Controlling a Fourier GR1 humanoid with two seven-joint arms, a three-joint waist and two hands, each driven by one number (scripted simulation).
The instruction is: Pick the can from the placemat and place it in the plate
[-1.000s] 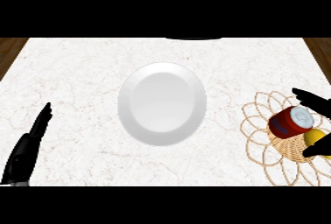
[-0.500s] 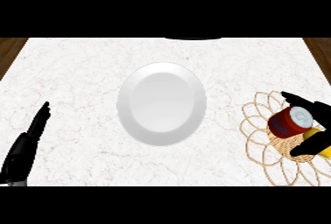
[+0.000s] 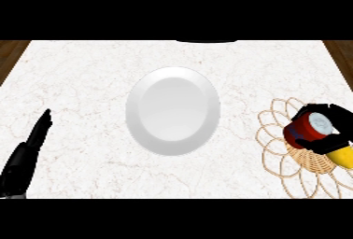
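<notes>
Now your right hand [image 3: 329,140] sits over the woven placemat [image 3: 279,154], black fingers curled round the red can [image 3: 307,130], which lies tilted between them with its pale lid showing. Well off to the fingers' left, the white oval plate [image 3: 141,116] rests on the marbled counter [image 3: 76,70] with nothing in it. Your left hand [image 3: 38,133] stays off to the left of the plate, fingers straight and together, holding nothing.

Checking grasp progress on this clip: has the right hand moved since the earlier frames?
Yes. The right hand has shifted left across the placemat toward the plate, and its fingers now curl round the can.
</notes>
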